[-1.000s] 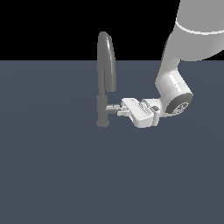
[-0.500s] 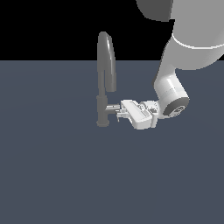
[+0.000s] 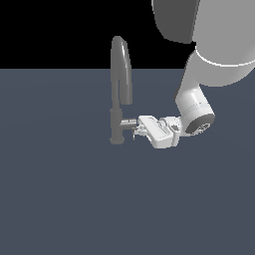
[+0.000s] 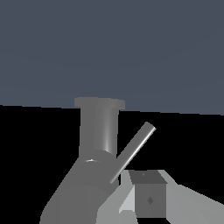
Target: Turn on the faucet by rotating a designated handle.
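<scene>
Sticking sideways from the faucet's [image 3: 119, 94] lower body, the handle [image 3: 129, 121] lies level, its long axis running toward the exterior view's right. A thin lever pin [image 4: 133, 152] slants off it in the wrist view. The faucet stands upright on the dark grey floor [image 3: 64, 199], its arched spout curving over and down on the same side. The white gripper [image 3: 137, 128] reaches the stub's end; whether its fingers pinch it cannot be told.

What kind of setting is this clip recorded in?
Most likely a bare simulated test scene, not a real kitchen: a lone faucet stands on a flat, featureless blue-grey floor against a black void, with no sink. The gripper reaches its handle.
</scene>
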